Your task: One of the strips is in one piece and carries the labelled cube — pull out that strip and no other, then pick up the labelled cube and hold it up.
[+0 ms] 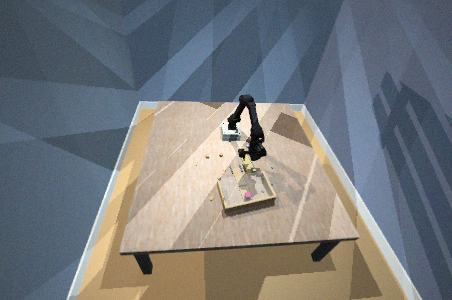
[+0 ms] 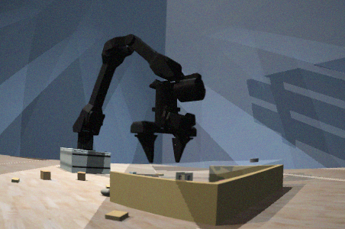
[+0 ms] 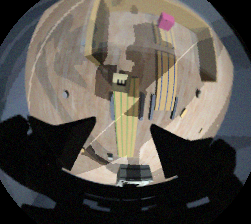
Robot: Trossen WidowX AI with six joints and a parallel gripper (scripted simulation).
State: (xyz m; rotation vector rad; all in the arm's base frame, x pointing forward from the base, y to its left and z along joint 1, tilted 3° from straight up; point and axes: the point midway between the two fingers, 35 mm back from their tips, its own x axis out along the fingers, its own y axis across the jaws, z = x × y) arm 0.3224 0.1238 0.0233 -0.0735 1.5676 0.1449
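Blue-grey walls (image 1: 150, 13) w/ angular light & shadow bands close in the room; floor is tan w/ a pale raised border. Wood-grain table (image 1: 170, 198), dark legs, streaked w/ slanting light patches. Black arm (image 2: 114, 67), matte & blocky, rises from a grey box base (image 2: 85, 159) at the far side of the table & bends down over the near edge of the tray. Tray (image 2: 198, 197): low, rectangular, mustard-yellow walls, flat floor. Claw (image 2: 165, 151) hangs above the tray's near end, fingers spread wide, nothing between them. Yellowish strips (image 3: 128, 118) run from the tray's open side toward the arm's base, one outside the tray, one partly inside, striped look from the wrist view; which one is whole, can't tell. Small cream cube (image 2: 184, 175) w/ dark marks sits on the end of a strip, just outside the tray, writing too small to read. Pink cube (image 3: 166, 21) sits at the tray's far end, well apart from the claw. Tiny tan blocks (image 2: 46, 174) lie scattered on the table outside the tray.
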